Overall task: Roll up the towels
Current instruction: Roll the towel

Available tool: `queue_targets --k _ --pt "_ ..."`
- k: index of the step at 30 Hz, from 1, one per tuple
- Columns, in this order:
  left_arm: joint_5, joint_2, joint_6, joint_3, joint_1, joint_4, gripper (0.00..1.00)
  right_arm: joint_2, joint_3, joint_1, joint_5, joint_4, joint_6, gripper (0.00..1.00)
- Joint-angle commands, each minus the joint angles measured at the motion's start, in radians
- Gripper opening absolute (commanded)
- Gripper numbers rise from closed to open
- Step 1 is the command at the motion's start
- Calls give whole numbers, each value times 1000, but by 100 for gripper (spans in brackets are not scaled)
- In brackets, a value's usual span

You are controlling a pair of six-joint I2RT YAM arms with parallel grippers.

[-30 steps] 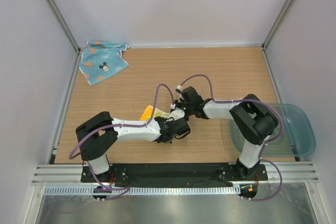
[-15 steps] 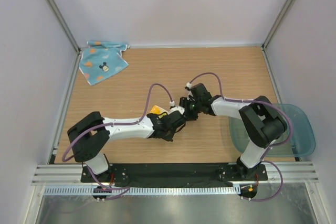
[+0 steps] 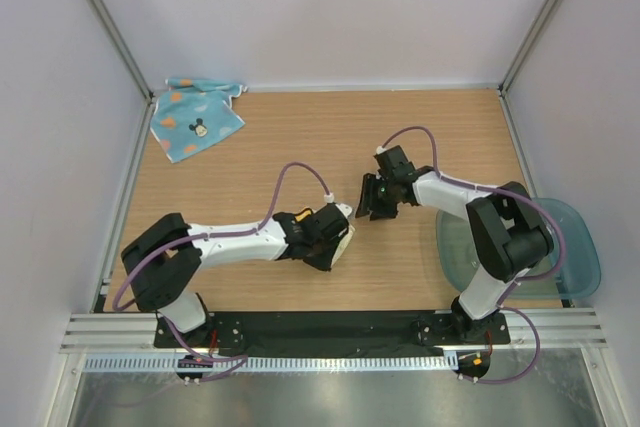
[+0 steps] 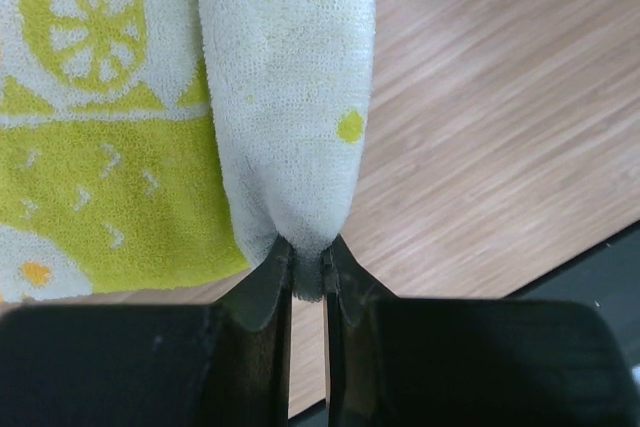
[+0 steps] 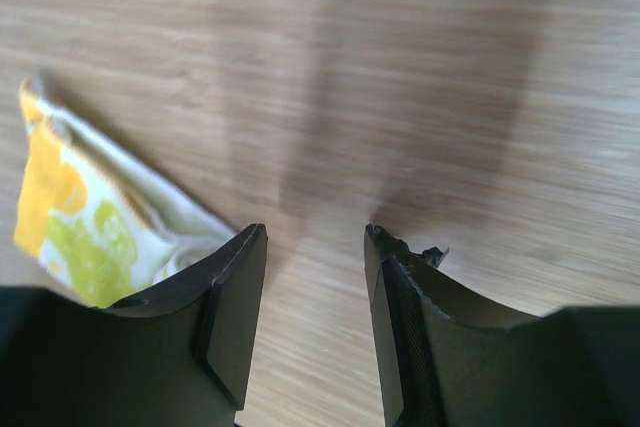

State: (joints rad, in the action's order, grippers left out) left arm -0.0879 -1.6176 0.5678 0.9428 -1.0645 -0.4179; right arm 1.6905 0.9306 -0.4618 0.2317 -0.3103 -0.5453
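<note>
I see the yellow towel (image 4: 280,97) near the middle of the tabletop (image 3: 300,137). My left gripper (image 4: 308,269) pinches a fold of it tight. My right gripper (image 5: 315,237) hangs at its 1 o'clock, jaws apart, holding nothing. The blue towel (image 3: 195,119) lies far off at 10 o'clock.

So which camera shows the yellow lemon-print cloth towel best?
Left wrist: the yellow lemon-print cloth towel fills it, fold pinched in the left gripper. Right wrist catches one corner; from the top, the arm hides most.
</note>
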Motion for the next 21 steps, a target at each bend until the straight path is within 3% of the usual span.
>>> queue_targets --k 1,11,21 --pt "135 59 -5 -21 30 22 0 -5 31 14 -181 -118 50 51" --pt "545 116 142 -168 253 281 0 -86 34 14 -175 -138 41 51" --pt "813 97 420 -314 452 646 0 -138 -21 14 -98 -96 36 51"
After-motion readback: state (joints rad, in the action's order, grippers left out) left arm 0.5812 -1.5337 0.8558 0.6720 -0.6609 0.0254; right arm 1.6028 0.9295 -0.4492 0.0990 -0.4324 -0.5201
